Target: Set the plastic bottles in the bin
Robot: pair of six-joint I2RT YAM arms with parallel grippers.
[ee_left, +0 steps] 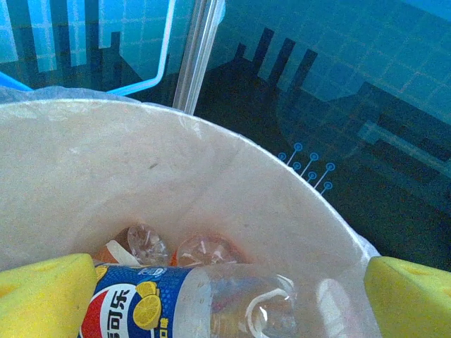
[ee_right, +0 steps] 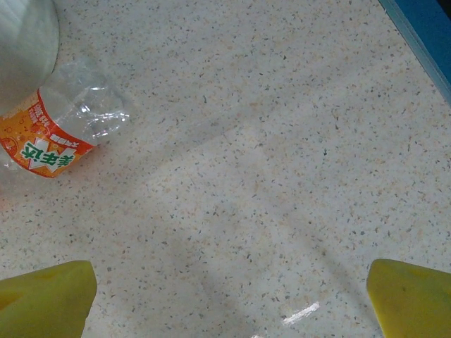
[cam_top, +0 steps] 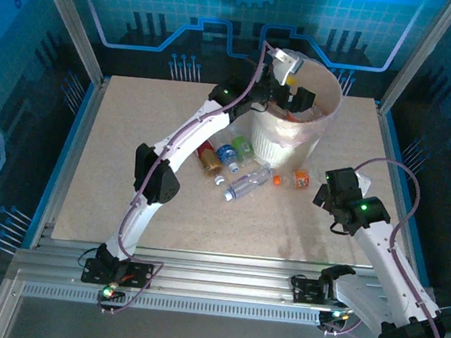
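One blue-labelled bottle (ee_left: pixel 190 303) lies inside the bin (ee_left: pixel 211 176) below the left pincer (ee_left: pixel 229 296).

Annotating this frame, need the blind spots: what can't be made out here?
- Bin contents, top external: left arm blocks the opening, no bottle count.
- Blue-labelled bottle, left wrist: cut off by the bottom edge; covers the bottles under it.
- Orange-labelled bottle, right wrist: partly cut off by the left edge.
- Loose bottles on the table, top external: labels too small to read.
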